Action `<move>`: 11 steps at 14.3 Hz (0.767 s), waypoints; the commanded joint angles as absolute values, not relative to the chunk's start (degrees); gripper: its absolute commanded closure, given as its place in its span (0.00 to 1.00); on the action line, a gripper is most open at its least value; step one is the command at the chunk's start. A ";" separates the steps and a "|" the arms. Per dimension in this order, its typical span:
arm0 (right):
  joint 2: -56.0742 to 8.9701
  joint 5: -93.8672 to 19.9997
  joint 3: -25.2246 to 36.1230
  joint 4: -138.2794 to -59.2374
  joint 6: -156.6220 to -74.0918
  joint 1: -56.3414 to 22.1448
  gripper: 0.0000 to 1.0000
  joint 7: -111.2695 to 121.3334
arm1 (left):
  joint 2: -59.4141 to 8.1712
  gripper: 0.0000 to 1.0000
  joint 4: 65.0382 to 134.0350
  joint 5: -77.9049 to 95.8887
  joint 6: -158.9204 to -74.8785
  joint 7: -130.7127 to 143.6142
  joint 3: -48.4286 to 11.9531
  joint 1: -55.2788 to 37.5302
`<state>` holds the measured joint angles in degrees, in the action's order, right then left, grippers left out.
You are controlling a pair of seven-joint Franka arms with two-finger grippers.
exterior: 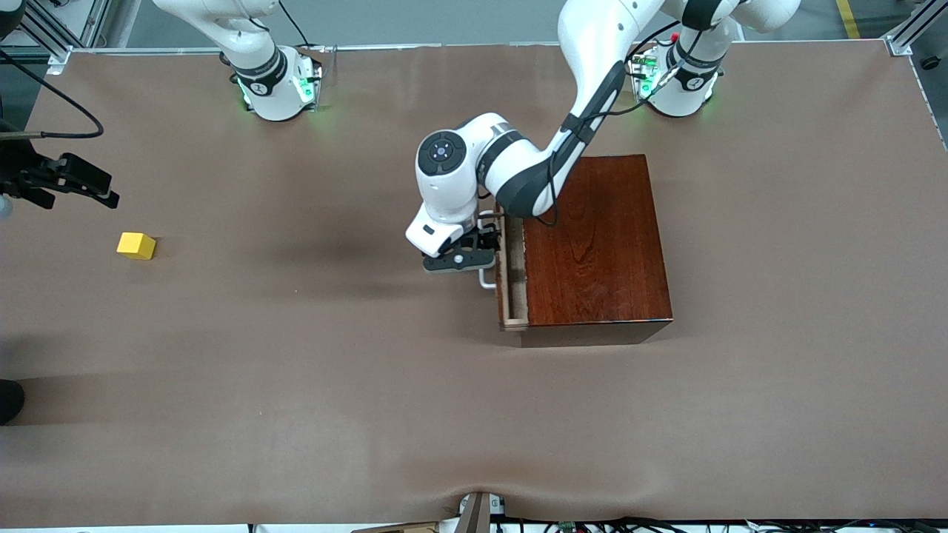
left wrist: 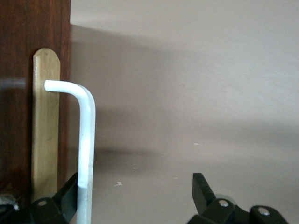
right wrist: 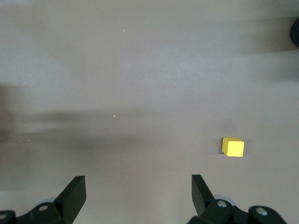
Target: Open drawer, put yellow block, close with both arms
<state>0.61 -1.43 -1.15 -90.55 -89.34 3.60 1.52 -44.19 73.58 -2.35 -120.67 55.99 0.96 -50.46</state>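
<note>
The drawer stands a little way out of the dark mahogany box, and a narrow strip of its pale tray shows. My left gripper is open at the white handle. In the left wrist view the handle runs between the open fingers, right beside one fingertip; my left gripper is not closed on it. The yellow block lies on the table toward the right arm's end. My right gripper hovers open and empty near it; in the right wrist view the block is off to one side of my right gripper.
The brown table mat spreads wide between the block and the box. The box stands near the left arm's base. Cables and a bracket lie at the table's front edge.
</note>
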 commanded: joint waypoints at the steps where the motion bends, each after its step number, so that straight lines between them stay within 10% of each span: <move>1: 0.53 -1.58 -0.97 -90.00 -89.12 3.16 0.00 1.49 | -45.79 0.00 71.98 -1.58 -125.93 55.99 -0.08 -50.89; 11: 0.44 -0.97 -0.62 -90.00 -90.08 3.95 0.00 1.49 | -47.64 0.00 67.67 -1.58 -139.57 58.27 -2.64 -52.73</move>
<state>0.58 -1.35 -1.01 -90.55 -89.54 3.61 1.52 -46.81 69.88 -2.35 -139.32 57.39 -2.99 -52.47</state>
